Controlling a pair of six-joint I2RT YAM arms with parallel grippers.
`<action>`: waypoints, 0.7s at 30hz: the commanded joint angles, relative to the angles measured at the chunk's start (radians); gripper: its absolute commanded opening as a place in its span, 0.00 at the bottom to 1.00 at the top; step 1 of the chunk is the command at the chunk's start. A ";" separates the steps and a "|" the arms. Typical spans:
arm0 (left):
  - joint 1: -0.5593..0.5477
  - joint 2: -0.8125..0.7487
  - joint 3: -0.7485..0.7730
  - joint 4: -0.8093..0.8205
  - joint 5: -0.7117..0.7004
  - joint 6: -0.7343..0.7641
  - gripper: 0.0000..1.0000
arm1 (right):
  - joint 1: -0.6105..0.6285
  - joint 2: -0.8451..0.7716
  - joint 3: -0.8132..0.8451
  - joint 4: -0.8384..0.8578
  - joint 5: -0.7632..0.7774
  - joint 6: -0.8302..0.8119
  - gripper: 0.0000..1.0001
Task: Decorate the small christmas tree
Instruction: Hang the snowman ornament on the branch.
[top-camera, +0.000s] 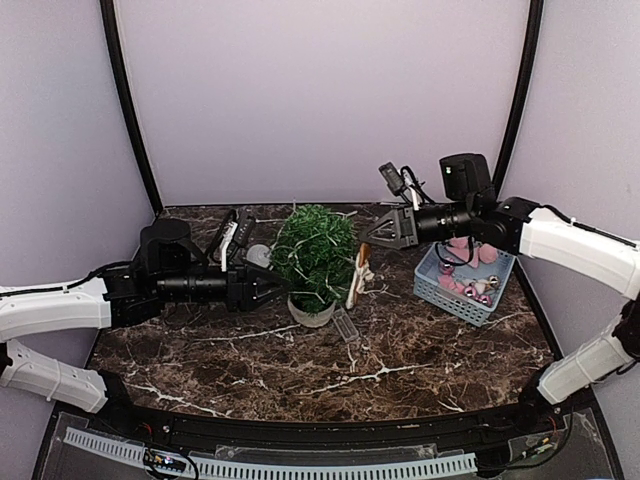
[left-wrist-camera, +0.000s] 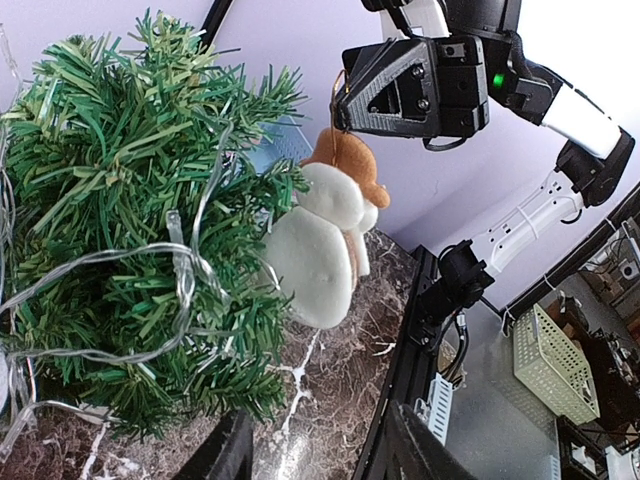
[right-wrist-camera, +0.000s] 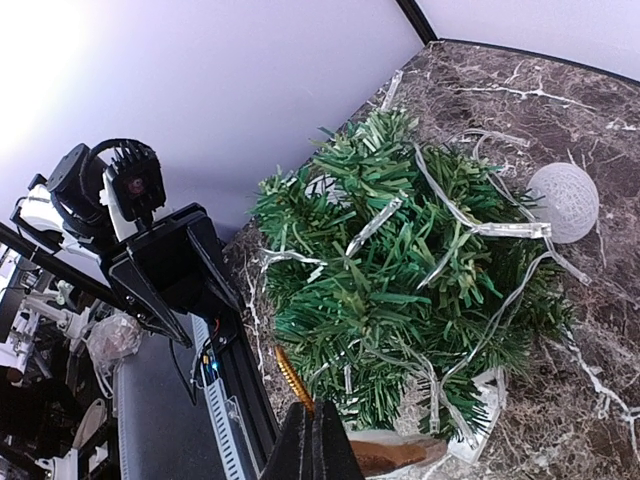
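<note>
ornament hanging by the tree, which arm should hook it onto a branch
Right: the right gripper is shut on the ornament hanging beside the small christmas tree; the left gripper is open and empty.

I see ball (top-camera: 259, 254) behind-left of small christmas tree (top-camera: 315, 250), plush ornament (top-camera: 360, 275) hanging against its right, basket (top-camera: 450, 298) farther right.

Green tree (top-camera: 315, 250), white-brown ornament (left-wrist-camera: 315, 250), blue basket (top-camera: 445, 292) — veined tabletop (top-camera: 400, 360)

High rear overview; wrist cameras close on tree (top-camera: 315, 255)
</note>
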 joint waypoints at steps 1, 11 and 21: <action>0.007 -0.012 0.026 -0.008 0.009 0.020 0.48 | -0.013 0.036 0.065 -0.017 -0.052 -0.053 0.00; 0.006 -0.008 0.024 -0.011 0.008 0.028 0.48 | -0.015 0.106 0.152 -0.061 -0.075 -0.064 0.00; 0.007 -0.008 0.023 -0.010 0.016 0.030 0.47 | -0.022 0.150 0.211 -0.114 -0.056 -0.046 0.00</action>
